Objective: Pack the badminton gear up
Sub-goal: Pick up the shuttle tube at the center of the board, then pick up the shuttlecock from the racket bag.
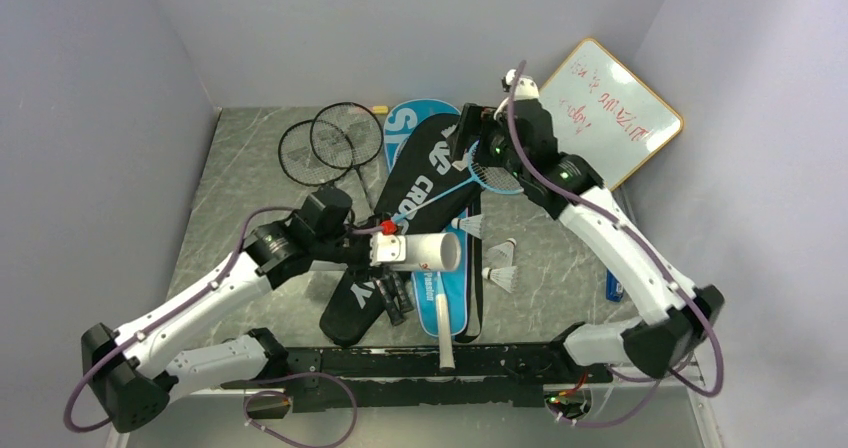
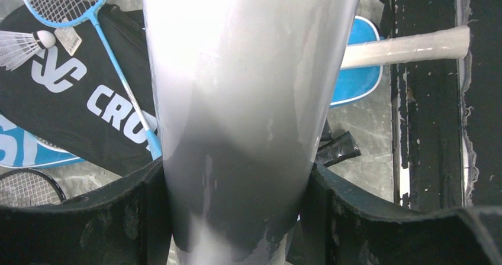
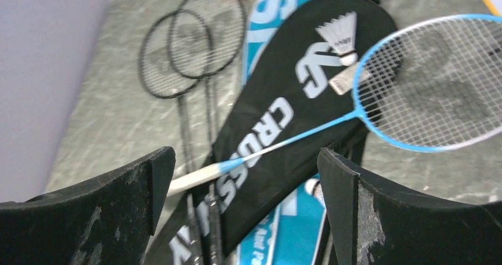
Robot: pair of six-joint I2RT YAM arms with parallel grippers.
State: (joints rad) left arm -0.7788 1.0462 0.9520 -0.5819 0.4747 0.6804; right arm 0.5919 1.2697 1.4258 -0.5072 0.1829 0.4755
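Left gripper [image 1: 388, 250] clamps the tube [image 1: 428, 253] between its jaws; shuttlecocks [image 1: 500, 278] lie loose just beyond the tube's mouth. Right gripper [image 1: 468, 140], jaws wide and empty, hangs over a blue racket [image 3: 426, 81], which lies across the black cover [image 3: 278, 117]. Progress judged early: the black rackets [image 1: 330, 143] and that blue racket are all uncovered, with nothing visibly packed.

Two black rackets [image 1: 310, 155] [image 1: 348, 133]; two blue rackets [image 3: 426, 87]; four shuttlecocks [image 1: 468, 226] [image 1: 503, 253] [image 1: 500, 279] [image 3: 341, 34]; two covers [image 1: 415, 203] [image 1: 410, 118]; one tube [image 1: 425, 252]; one whiteboard [image 1: 610, 108].
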